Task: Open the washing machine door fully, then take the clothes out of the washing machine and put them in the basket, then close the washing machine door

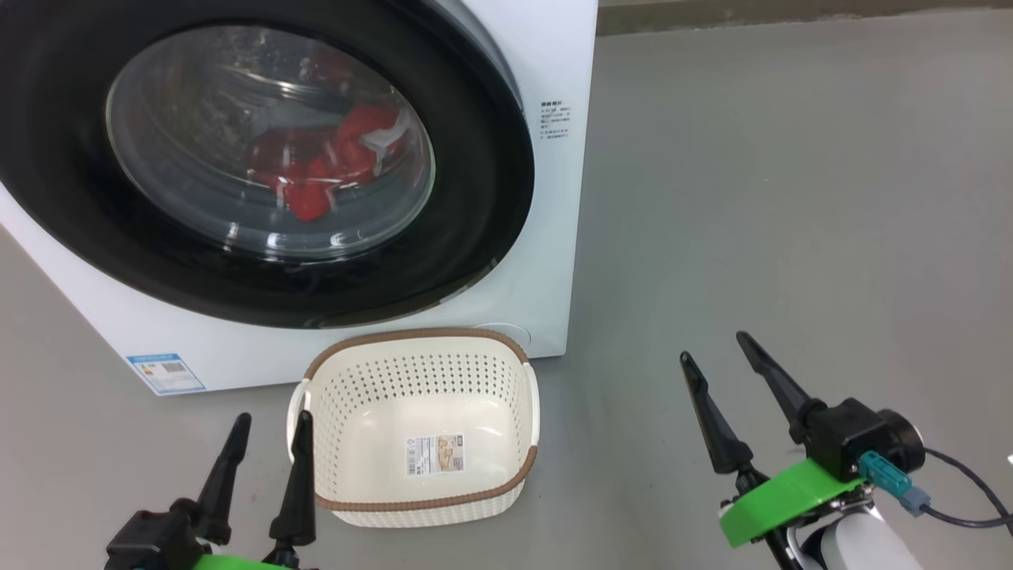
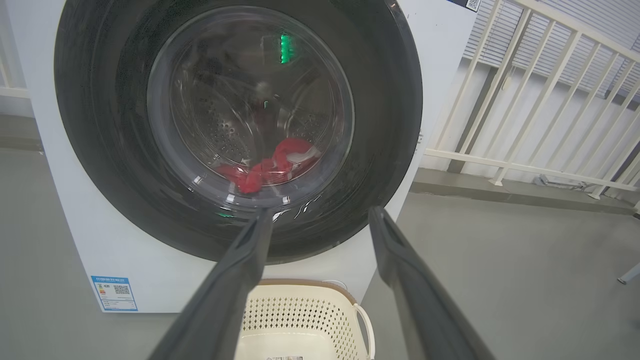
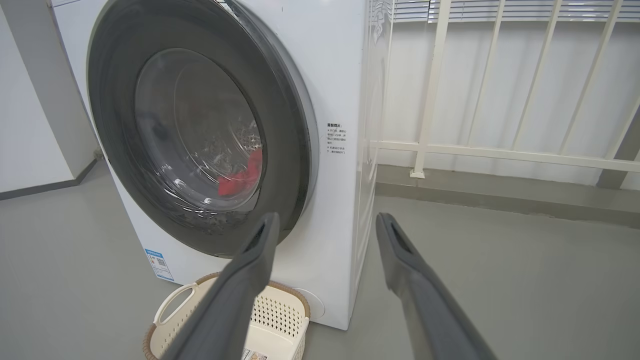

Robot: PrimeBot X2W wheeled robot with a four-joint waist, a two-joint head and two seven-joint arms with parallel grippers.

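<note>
Spread and empty, the left gripper (image 1: 274, 415) and the right gripper (image 1: 714, 347) are held low before the big white front-loading washing machine (image 1: 554, 79), presumably readied for the first step. Its large round glossy black-rimmed glass door (image 1: 491, 182) is seen shut, the bright red clothes (image 1: 316, 166) lying behind it in the drum (image 2: 220, 130). The small cream perforated plastic basket (image 1: 411, 335) is set just below the door, likely so garments can be dropped straight in.

Red clothes (image 1: 324, 170) behind washing machine door (image 1: 491, 182) glass — basket (image 1: 475, 372) on floor (image 1: 791, 198) below.
</note>
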